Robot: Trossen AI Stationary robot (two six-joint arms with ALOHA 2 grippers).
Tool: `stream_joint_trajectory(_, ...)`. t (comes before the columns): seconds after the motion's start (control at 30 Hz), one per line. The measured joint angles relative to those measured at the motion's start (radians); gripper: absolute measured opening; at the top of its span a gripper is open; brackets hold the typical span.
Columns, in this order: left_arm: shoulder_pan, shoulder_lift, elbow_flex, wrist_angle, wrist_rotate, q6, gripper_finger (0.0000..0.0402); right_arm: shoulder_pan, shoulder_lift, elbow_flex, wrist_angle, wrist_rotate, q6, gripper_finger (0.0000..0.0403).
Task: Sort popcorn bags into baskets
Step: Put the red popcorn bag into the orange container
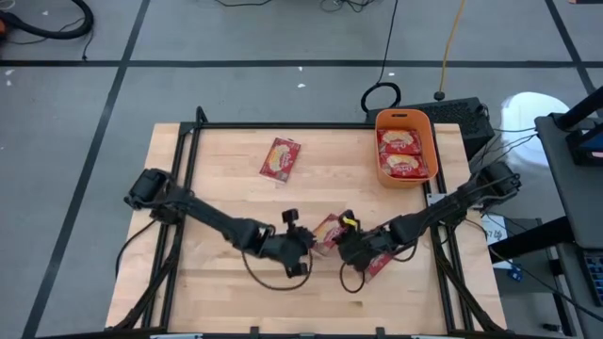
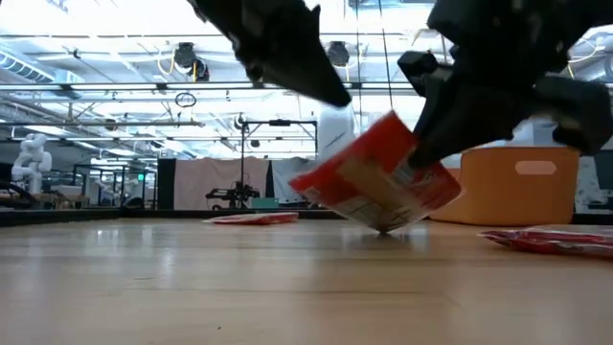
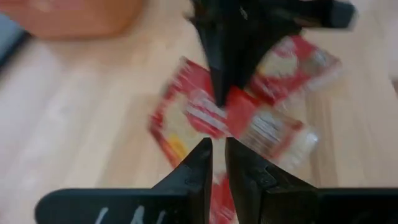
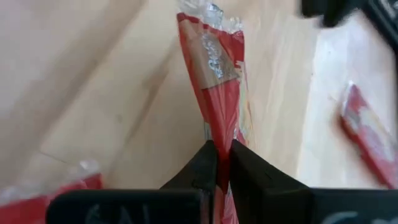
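My right gripper (image 1: 347, 241) is shut on a red popcorn bag (image 1: 327, 230) near the table's middle front; the bag stands tilted in the low view (image 2: 374, 187). My left gripper (image 1: 303, 241) is just left of that bag, its fingers close together and above the bag's upper edge (image 2: 340, 96); I cannot tell whether it touches. A second bag (image 1: 379, 265) lies flat under the right arm. A third (image 1: 280, 157) lies flat at the far middle. The orange bin (image 1: 426, 127) at the far right holds two bags (image 1: 399, 153). My right gripper pinches the bag between its two fingers at one end (image 4: 217, 134); the wrist view shows the bag edge-on, running away from the fingers to its crimped far end (image 4: 211, 15). The bag is tilted, and its lowest corner (image 2: 383, 227) is at the table top.
The bin (image 2: 517, 182) stands behind the held bag and to its right. The flat bag under the right arm lies at the near right (image 2: 551, 240), the far bag at the back (image 2: 251, 218). Bare wood lies to the left and in front.
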State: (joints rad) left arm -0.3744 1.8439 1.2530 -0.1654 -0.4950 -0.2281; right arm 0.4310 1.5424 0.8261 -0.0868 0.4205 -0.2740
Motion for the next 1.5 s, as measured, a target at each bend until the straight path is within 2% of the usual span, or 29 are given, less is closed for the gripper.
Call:
stream_joint_trajectory(0.1,-0.054,0.000,0.000,0.041,-0.142,-0.009,0.0063,-0.015,-0.036,0.000,-0.025,-0.066,0.057,0.0022)
stream_joint_trajectory(0.23,-0.129,0.000,0.000,0.075,-0.271,-0.005,0.0113,-0.038,-0.062,0.000,-0.030,-0.112,0.161,0.0022)
stream_joint_trajectory(0.4,-0.174,0.029,-0.002,0.057,-0.344,-0.037,0.0212,-0.055,-0.060,0.000,-0.027,-0.111,0.285,0.0022)
stream_joint_trajectory(0.5,-0.189,0.050,0.003,0.077,-0.353,-0.052,0.0268,-0.058,-0.056,0.000,-0.010,-0.116,0.306,0.0022)
stream_joint_trajectory(0.6,-0.187,0.101,0.001,0.089,-0.347,-0.052,0.0306,-0.057,-0.057,0.001,0.028,-0.165,0.329,0.0022)
stream_joint_trajectory(0.7,-0.176,0.150,0.000,0.108,-0.354,-0.028,0.0319,-0.056,-0.057,0.001,0.053,-0.203,0.365,0.0022)
stream_joint_trajectory(0.8,-0.160,0.197,0.001,0.149,-0.362,-0.013,0.0308,-0.056,-0.057,0.001,0.074,-0.217,0.383,0.0022)
stream_joint_trajectory(0.93,-0.130,0.239,0.000,0.183,-0.375,-0.008,0.0267,-0.056,-0.057,0.001,0.083,-0.227,0.386,0.0022)
stream_joint_trajectory(1.0,-0.118,0.251,0.000,0.198,-0.378,0.002,0.0236,-0.056,-0.057,0.001,0.089,-0.235,0.377,0.0022)
stream_joint_trajectory(1.2,-0.097,0.257,0.000,0.192,-0.351,-0.028,0.0110,-0.049,-0.057,0.001,0.103,-0.113,0.340,0.0025)
stream_joint_trajectory(1.37,-0.089,0.257,0.000,0.194,-0.342,-0.070,0.0024,-0.018,-0.057,0.001,0.089,-0.050,0.311,0.0048)
stream_joint_trajectory(1.5,-0.089,0.257,0.000,0.194,-0.336,-0.098,0.0022,0.027,-0.057,0.001,0.047,0.010,0.286,0.0089)
